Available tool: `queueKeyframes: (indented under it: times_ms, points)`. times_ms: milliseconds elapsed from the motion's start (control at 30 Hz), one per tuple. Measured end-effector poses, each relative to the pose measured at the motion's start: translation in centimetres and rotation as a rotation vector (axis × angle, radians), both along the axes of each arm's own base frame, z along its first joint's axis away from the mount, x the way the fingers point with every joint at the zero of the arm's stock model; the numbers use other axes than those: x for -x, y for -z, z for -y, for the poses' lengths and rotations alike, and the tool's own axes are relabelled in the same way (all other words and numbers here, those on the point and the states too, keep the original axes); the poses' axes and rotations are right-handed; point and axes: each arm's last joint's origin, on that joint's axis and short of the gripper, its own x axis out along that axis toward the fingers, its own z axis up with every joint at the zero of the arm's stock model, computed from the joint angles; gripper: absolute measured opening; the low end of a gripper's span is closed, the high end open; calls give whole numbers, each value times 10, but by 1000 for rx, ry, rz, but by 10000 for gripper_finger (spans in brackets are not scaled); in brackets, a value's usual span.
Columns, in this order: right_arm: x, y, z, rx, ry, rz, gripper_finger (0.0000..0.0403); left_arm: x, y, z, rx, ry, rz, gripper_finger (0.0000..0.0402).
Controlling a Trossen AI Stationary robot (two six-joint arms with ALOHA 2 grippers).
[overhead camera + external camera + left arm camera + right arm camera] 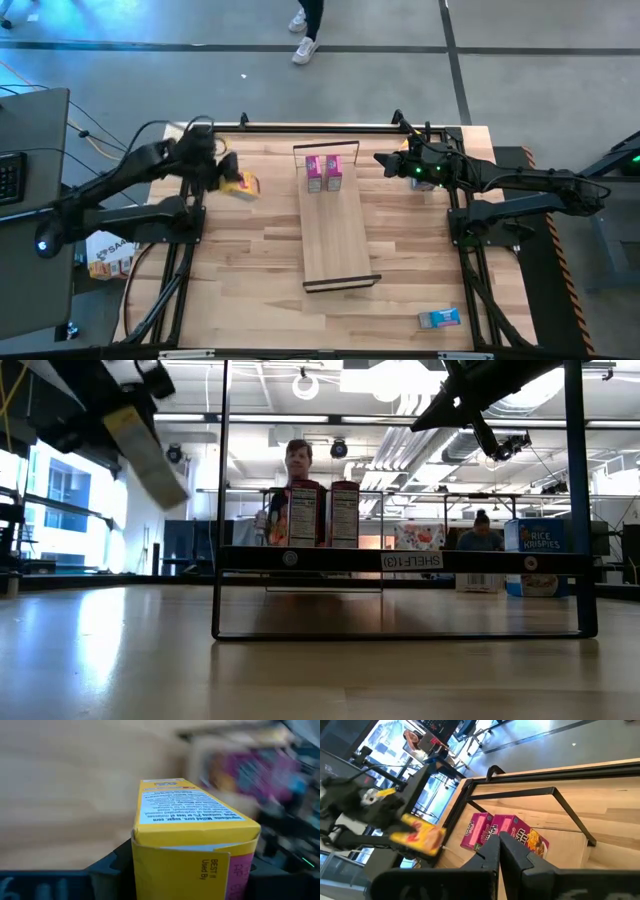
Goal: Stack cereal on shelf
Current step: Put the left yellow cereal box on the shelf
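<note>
My left gripper (230, 178) hangs over the table's far left, shut on a yellow cereal box (243, 184), which also shows in the left wrist view (190, 835) and blurred in the low view (148, 455). The shelf (335, 235) is a pale plank with black end frames lying at mid-table. Two pink cereal boxes (314, 172) (334, 172) stand upright on its far end. A light blue cereal box (439, 318) lies flat near the table's front right. My right gripper (383, 160) is shut and holds nothing, raised just right of the shelf's far end. My left gripper pinches the yellow box between its two fingers (107, 865), on two opposite sides near the end flap (200, 870) closest to the wrist. The box sticks forward out of the fingers, along them. It is lifted clear of the table and tilted downward.
Black rails (340, 127) run along the table's far edge and sides. A printed bag (108, 252) lies off the table's left edge. People (297, 460) show in the room beyond, and a large cereal box (540, 557) stands on the table's far right. Bare wood lies left and right of the shelf.
</note>
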Motion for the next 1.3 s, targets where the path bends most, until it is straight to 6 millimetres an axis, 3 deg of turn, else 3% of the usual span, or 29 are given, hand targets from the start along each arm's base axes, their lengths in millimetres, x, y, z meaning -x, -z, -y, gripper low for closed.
queueKeyframes:
  times_ms: [167, 400, 733, 1033, 1300]
  points:
    - [0, 0, 0, -19, 17, 13, 1, -17, -15, 26, 2, 37, 188, 170]
    - [0, 0, 1, -37, 39, 25, 1, -81, -11, 60, 64, 235, 292, 170]
    - [1, 0, 1, -53, 63, 37, 1, -153, -13, 65, -269, 402, 59, 170]
    - [1, 0, 1, -65, 75, 45, 1, -179, 8, 73, -351, 427, -216, 170]
    - [1, 0, 1, -63, 74, 41, 1, -194, 20, 77, -223, 395, -168, 170]
